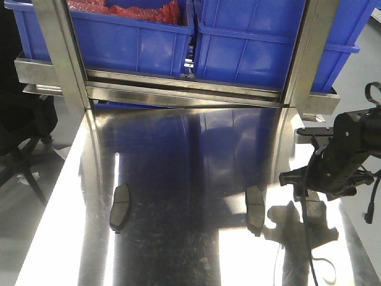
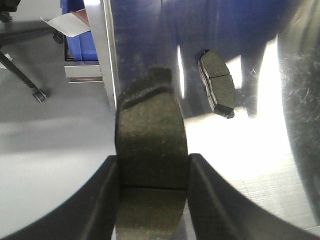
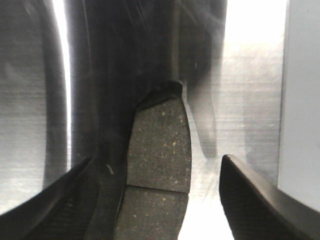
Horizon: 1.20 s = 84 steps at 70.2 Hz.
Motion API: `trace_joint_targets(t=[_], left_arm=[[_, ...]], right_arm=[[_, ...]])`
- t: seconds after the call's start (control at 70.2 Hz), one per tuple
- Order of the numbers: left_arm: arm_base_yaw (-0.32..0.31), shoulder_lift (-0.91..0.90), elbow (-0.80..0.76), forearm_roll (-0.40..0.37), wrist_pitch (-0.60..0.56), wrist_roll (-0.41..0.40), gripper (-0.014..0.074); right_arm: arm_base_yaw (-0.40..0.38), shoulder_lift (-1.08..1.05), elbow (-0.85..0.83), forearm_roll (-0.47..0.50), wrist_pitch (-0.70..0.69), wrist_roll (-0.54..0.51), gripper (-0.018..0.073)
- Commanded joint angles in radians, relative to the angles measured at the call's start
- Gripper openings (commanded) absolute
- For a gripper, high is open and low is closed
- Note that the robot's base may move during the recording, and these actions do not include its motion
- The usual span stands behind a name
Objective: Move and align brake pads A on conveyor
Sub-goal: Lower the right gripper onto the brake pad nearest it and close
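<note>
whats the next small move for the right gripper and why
Probably close the right gripper on the pad: its jaws stand open either side of it, with gaps, and it lies on the steel table. The left gripper is shut on a second pad.

Dark brake pad [image 3: 159, 150] flat on steel table [image 3: 250, 100], right hand [image 3: 157, 161] spread open around it

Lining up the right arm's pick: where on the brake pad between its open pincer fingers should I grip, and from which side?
Come straight down and close across the brake pad at its centre groove, on the two long edges. It lies flat on the steel table, lengthwise between the fingers of the right pincer.
</note>
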Motion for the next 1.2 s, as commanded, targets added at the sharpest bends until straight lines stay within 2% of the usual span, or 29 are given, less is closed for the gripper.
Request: trace_joint_targets(t=[0.0, 0.299, 0.456, 0.584, 0.926, 1.069, 1.183], left_arm=[[-0.004, -0.005, -0.028, -0.008, -0.072, -0.009, -0.0006], [-0.004, -0.005, -0.028, -0.008, -0.072, -0.009, -0.0006], [-0.004, -0.005, -0.028, -0.008, -0.072, -0.009, -0.0006], [-0.004, -0.005, -0.028, -0.008, -0.072, -0.009, -0.0006], [-0.004, -0.005, -0.028, -0.008, -0.072, -0.009, -0.0006], [-0.004, -0.005, -0.028, -0.008, -0.072, -0.009, -0.0006], [-0.004, -0.005, -0.028, -0.008, -0.072, -0.009, -0.0006]], right_arm=[[-0.002, -0.027, -0.029, -0.005, 0.006, -0.004, 0.0488], [-0.002, -0.016, -0.029, -0.004, 0.032, -0.001, 0.0487], [-0.002, -0.016, -0.029, 0.009, 0.037, 0.000, 0.0454], [-0.002, -0.016, -0.029, 0.037, 0.035, 0.000, 0.0377], [-0.002, -0.019, -0.029, 0.041, 0.027, 0.003, 0.0074], [-0.002, -0.048, -0.029, 0.039, 0.012, 0.007, 0.0010], [-0.002, -0.096, -0.029, 0.022, 0.007, 0.007, 0.0005]])
